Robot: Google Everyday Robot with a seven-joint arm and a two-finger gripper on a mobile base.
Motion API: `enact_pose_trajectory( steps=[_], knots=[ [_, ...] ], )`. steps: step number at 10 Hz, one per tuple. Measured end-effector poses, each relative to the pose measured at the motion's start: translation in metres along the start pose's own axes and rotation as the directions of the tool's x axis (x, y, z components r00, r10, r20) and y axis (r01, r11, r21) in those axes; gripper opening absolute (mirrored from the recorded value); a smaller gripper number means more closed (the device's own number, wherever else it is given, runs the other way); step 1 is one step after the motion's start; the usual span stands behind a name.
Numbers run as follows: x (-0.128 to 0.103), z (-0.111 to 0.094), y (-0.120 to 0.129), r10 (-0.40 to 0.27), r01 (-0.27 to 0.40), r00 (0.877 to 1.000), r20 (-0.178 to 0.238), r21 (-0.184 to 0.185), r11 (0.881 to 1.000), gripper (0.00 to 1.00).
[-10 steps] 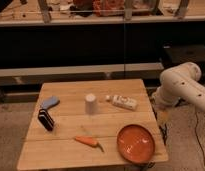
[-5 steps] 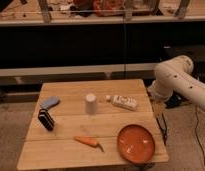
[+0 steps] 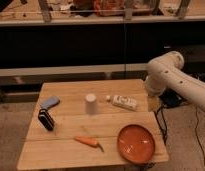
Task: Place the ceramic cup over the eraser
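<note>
The ceramic cup (image 3: 91, 104), small, white and without a handle, stands near the middle of the wooden table (image 3: 71, 155). The eraser (image 3: 46, 120), a dark block on its edge, stands toward the table's left side, well apart from the cup. My white arm (image 3: 168, 75) bends over the table's right rear corner. The gripper (image 3: 163, 100) hangs at its end by the right edge, far right of the cup. It is mostly hidden in shadow and holds nothing.
A white labelled bottle (image 3: 125, 102) lies right of the cup. A carrot (image 3: 88, 142) lies near the front, an orange plate (image 3: 136, 144) at the front right, and a blue object (image 3: 50, 103) behind the eraser. Dark shelving runs behind the table.
The arm has swung left toward the table's right rear corner and risen slightly. Nothing on the table has moved.
</note>
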Motion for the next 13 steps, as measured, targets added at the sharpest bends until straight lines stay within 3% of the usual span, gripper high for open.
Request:
enact_pose_trajectory(
  steps=[7, 13],
  knots=[
    [-0.027, 0.004, -0.028, -0.066, 0.066, 0.998, -0.003, 0.046, 0.997, 0.80],
    [-0.061, 0.006, -0.049, -0.149, 0.149, 0.989, -0.003, 0.077, 0.986, 0.80]
  ],
)
